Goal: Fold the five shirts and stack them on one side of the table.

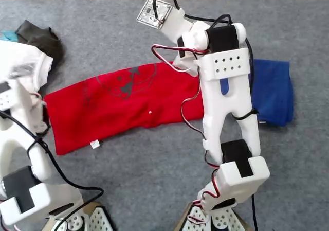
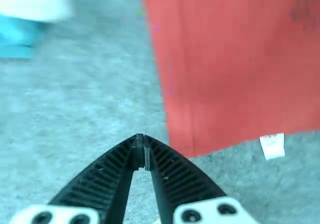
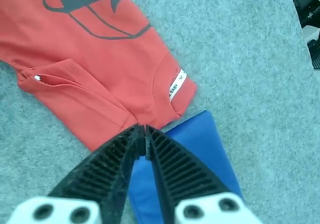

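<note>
The table (image 1: 154, 179) had a grey, felt-like surface. Beyond its edge lay a tangle of black cables (image 3: 306, 7).

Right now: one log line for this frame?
left gripper: shut, empty, near red shirt hem | right gripper: shut, empty, at red shirt collar edge | blue shirt: folded beside it

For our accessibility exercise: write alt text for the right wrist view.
The right gripper, shut, points toward a red shirt with a dark print, lying beside a folded blue shirt on a grey table.
</note>
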Motion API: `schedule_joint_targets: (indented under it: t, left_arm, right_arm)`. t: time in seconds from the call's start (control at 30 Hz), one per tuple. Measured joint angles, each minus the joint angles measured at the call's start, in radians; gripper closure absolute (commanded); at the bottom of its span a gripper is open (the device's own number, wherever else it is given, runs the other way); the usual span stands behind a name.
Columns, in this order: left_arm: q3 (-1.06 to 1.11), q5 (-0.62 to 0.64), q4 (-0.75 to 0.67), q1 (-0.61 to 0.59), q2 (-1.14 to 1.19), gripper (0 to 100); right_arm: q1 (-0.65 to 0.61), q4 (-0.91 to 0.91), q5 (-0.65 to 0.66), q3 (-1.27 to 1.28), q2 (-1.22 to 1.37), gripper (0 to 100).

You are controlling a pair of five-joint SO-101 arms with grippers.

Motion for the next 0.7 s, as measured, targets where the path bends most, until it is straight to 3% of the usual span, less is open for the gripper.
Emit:
schedule_joint_targets:
  t: [0.23, 0.7]
  left_arm:
    - [-0.023, 0.146, -0.021, -0.011, 0.078, 79]
    - [-0.104, 0.187, -0.064, -0.011, 0.278, 78]
  right_arm:
    - [0.000, -0.002, 0.000, 0.000, 0.000, 98.4]
    - [0.000, -0.017, 0.018, 0.000, 0.000, 98.4]
